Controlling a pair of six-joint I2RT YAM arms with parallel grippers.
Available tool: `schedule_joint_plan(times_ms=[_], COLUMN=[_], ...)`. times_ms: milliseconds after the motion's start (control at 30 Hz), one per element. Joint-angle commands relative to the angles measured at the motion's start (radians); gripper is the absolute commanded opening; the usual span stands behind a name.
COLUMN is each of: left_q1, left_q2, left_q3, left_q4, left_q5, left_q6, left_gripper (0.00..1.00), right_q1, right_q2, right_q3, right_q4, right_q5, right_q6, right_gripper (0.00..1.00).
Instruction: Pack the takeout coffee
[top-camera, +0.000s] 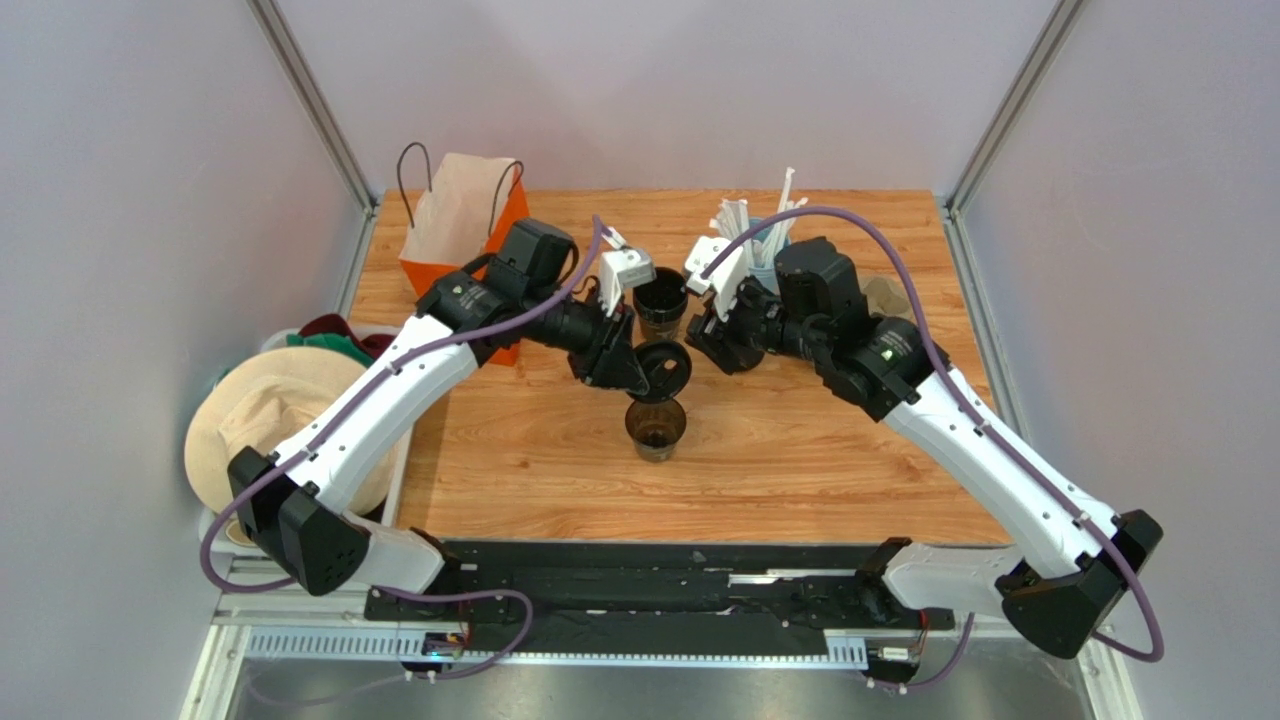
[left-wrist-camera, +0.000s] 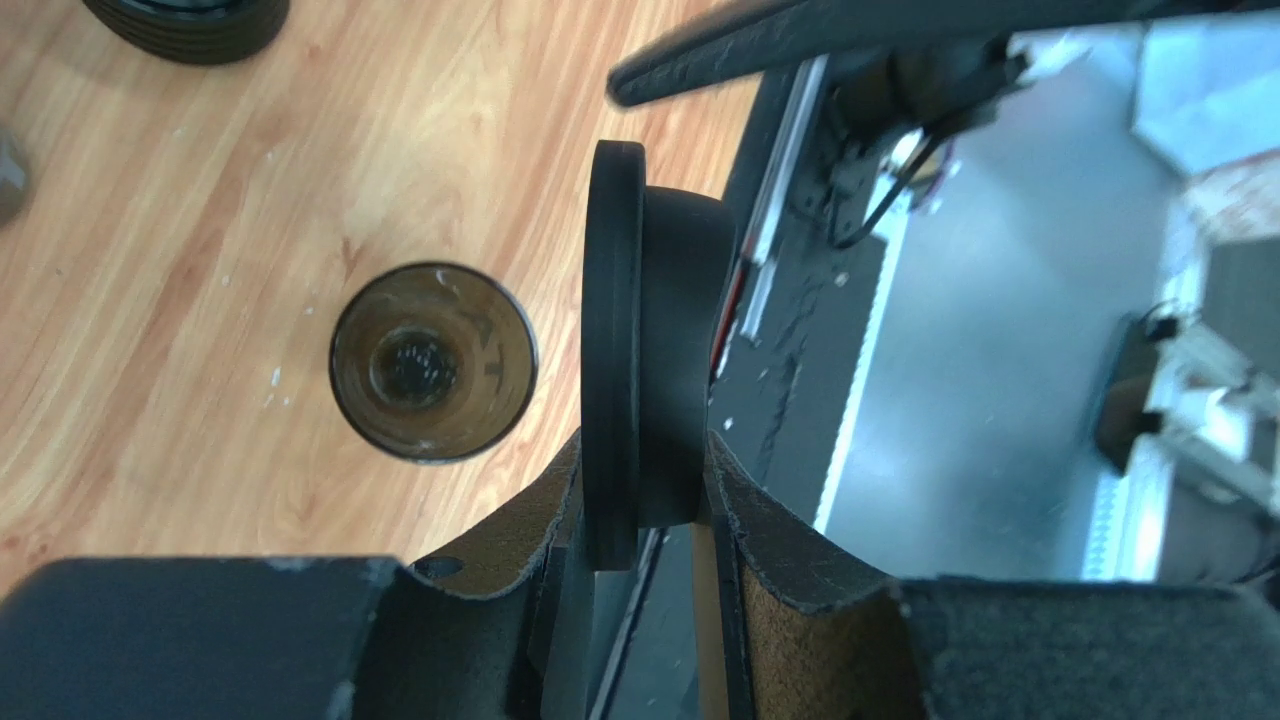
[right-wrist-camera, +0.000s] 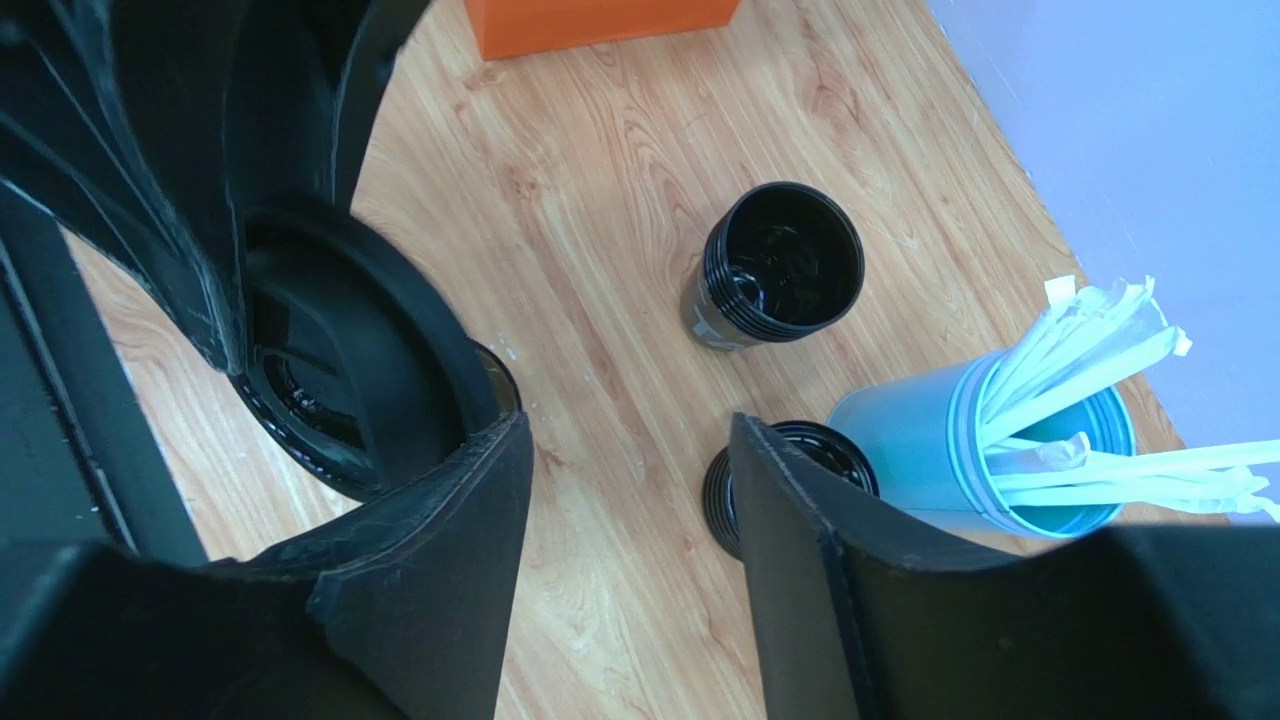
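- Jaws of the left gripper (left-wrist-camera: 646, 473) pinch the lid (left-wrist-camera: 649, 300) by its rim, edge-on; right gripper (right-wrist-camera: 628, 450) jaws stand spread, empty.
- Orange bag (top-camera: 425, 279) stands around ten o'clock from the cup (top-camera: 655, 428).
- Cup sits uncovered on the table (top-camera: 842, 465), at six o'clock from the lid; probably light, thin-walled, easily crushed, so hold its wall gently.

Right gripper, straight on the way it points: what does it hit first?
Probably bare table, in the gap between the held black lid and a black ribbed stack; depth unclear.
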Motion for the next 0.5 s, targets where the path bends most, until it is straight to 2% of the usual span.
schedule_joint_plan(times_ms=[0,233,467], left_q1=[0.073,0.102,0.116], left_q2=[-0.017,-0.014,-0.011], left_q3=[0.041,-0.036,-0.06], left_q4=[0.114,0.171,0.198], left_q5=[0.13,0.129,0.092], left_q6=[-0.156,-0.212,-0.23], left_gripper=[0.0,0.0,0.0], right_q1=[0.052,0.111,0.121], right_q2=[0.026,0.014,-0.017], right_q3=[0.046,0.083,0.07], right_q4=[0.048,0.034,0.028], right_q5=[0.083,0.154,0.143], right_q6=[-0.04,-0.043,-0.033], right_gripper=[0.53,0.5,0.49])
